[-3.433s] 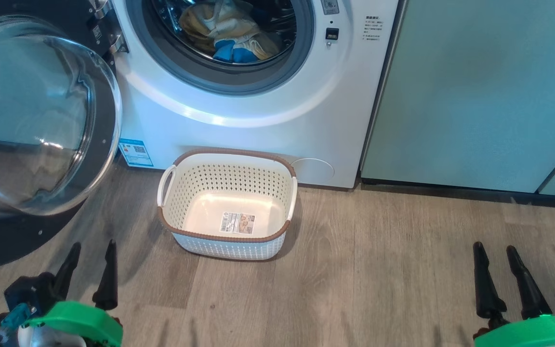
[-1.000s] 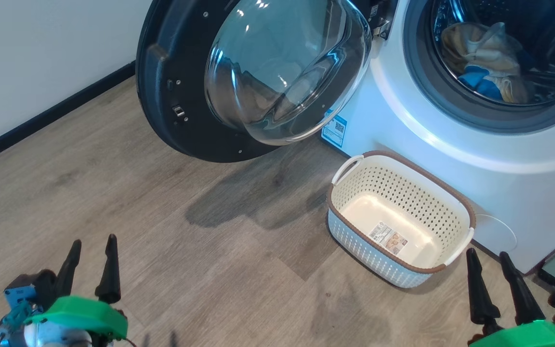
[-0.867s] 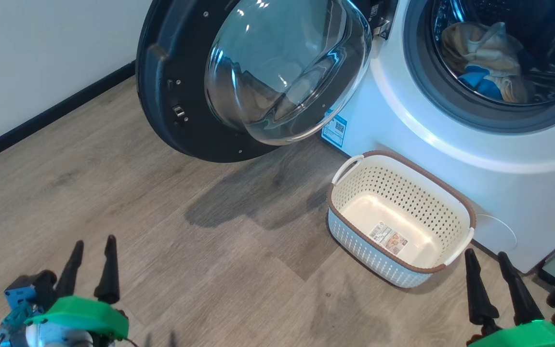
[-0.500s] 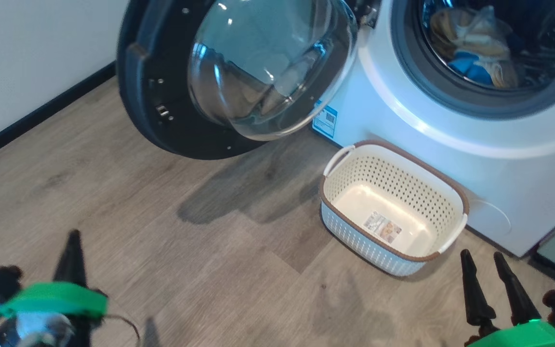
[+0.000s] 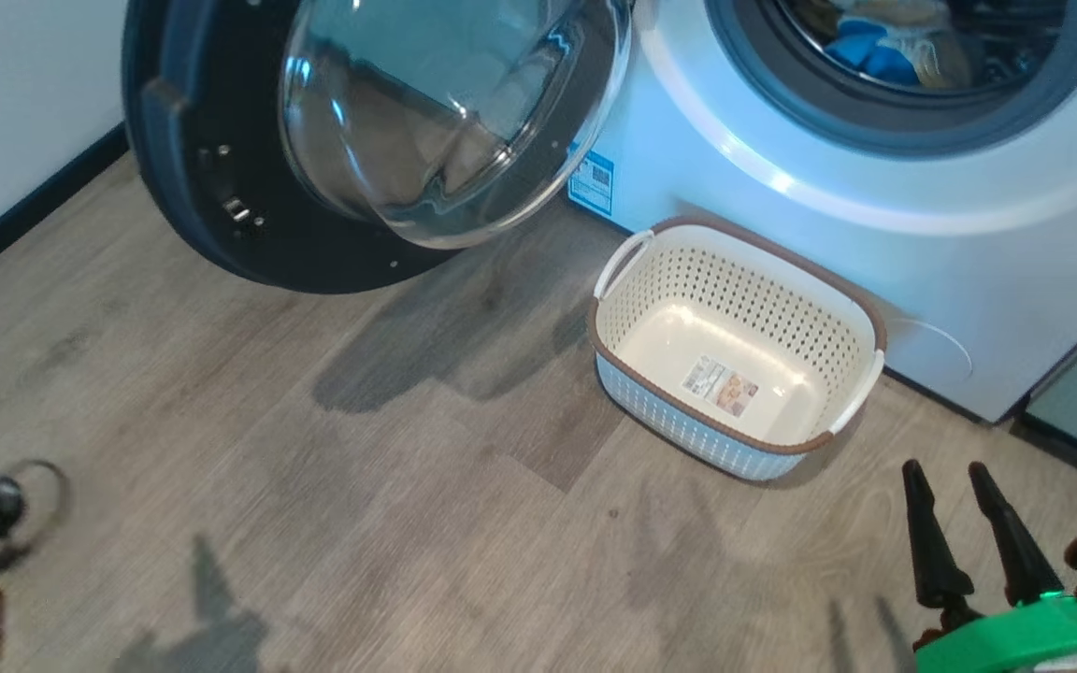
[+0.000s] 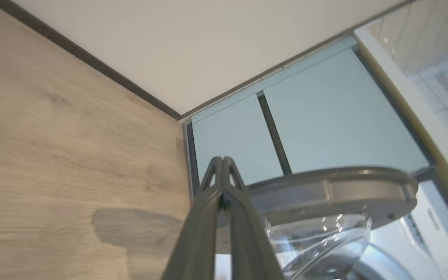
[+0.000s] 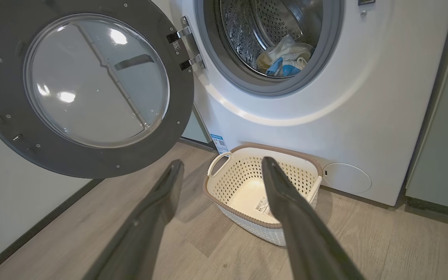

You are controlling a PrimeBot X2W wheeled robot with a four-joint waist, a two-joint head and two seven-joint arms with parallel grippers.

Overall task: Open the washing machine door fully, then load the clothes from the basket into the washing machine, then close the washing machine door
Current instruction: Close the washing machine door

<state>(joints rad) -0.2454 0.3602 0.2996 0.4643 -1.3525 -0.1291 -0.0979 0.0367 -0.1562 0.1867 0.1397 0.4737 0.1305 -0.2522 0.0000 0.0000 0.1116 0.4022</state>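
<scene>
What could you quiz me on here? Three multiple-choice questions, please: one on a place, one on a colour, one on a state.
1. The washing machine door is: A shut; B swung open; C taken off.
2. The rim of the basket is: A red; B brown; C black.
3. The clothes lie: A in the basket; B draped on the door; C inside the washing machine.
Answers: B, it hangs aside from the opening; B, a brown band tops cream walls; C, they show through the opening.
</scene>
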